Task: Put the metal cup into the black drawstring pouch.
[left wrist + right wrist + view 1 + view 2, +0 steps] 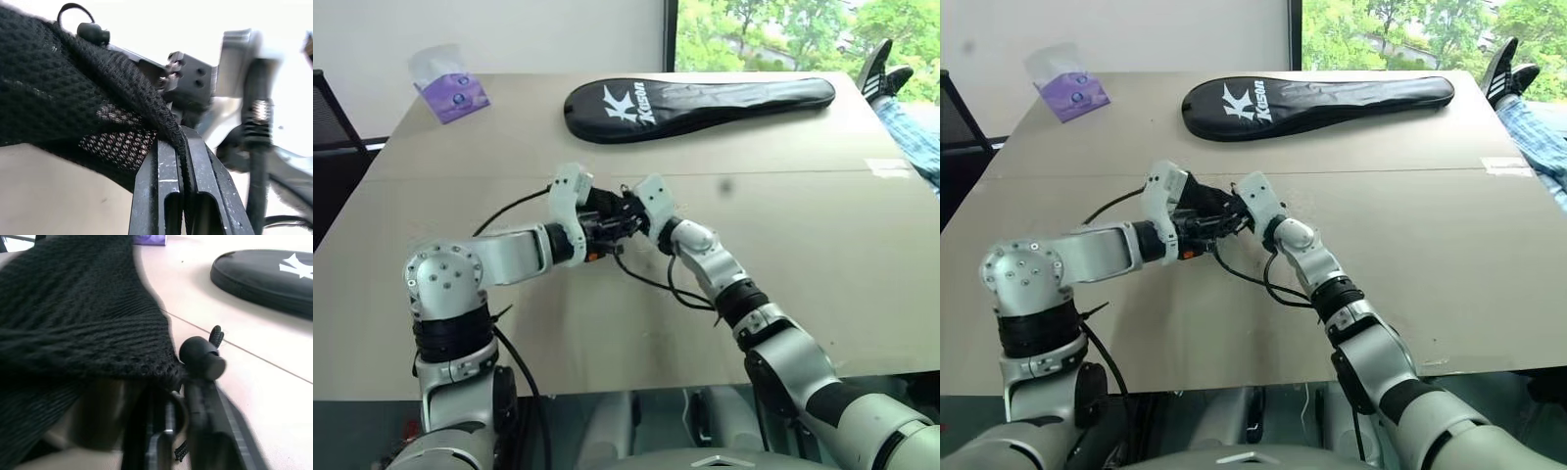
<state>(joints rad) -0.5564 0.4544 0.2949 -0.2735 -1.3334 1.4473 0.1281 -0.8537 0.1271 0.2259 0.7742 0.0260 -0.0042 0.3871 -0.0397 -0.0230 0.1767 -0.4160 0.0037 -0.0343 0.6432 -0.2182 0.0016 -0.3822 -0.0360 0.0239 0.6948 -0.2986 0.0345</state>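
The black drawstring pouch hangs bunched between my two grippers above the middle of the table. My left gripper is shut on the pouch's mesh edge; the cord stopper sits near the top of the fabric. My right gripper faces it from the other side, its fingers a little apart. The pouch's rim and the stopper lie at its fingertips. In the head views the grippers meet tip to tip. The metal cup is hidden.
A long black racket cover with white lettering lies at the table's far side. A purple tissue pack sits at the far left corner. A person's leg and shoe rest at the far right. A black cable loops under my right wrist.
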